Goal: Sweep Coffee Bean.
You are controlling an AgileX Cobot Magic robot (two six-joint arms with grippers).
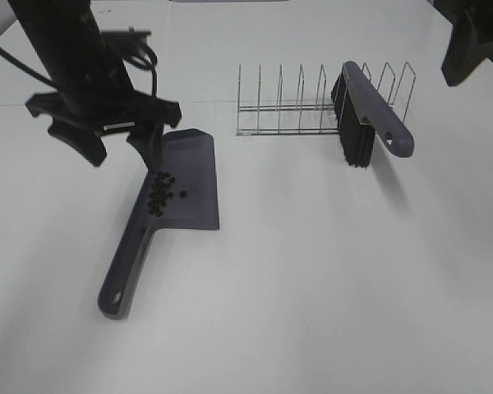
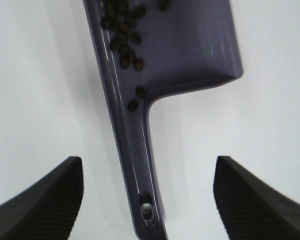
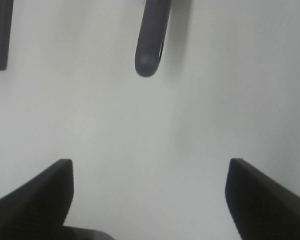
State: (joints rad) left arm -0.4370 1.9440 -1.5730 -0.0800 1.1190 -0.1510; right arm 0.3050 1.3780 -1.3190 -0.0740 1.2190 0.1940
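A plain white table (image 1: 329,312) carries the dustpan (image 1: 189,185), coffee beans (image 1: 160,193), wire rack (image 1: 312,103) and brush (image 1: 370,111). Both the left gripper (image 2: 147,195) and the right gripper (image 3: 150,195) hang over it with fingers spread wide, holding nothing.

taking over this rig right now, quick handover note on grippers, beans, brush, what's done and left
Left gripper: jaws open, empty, above the dustpan handle.
Right gripper: jaws open, empty, off at the far right.
Coffee beans: lying in the dustpan, near its handle end.
Brush: leaning in the wire rack.
Done: beans look gathered in the pan; no strays visible on the table.
Left: possibly emptying the pan; nothing here shows where.
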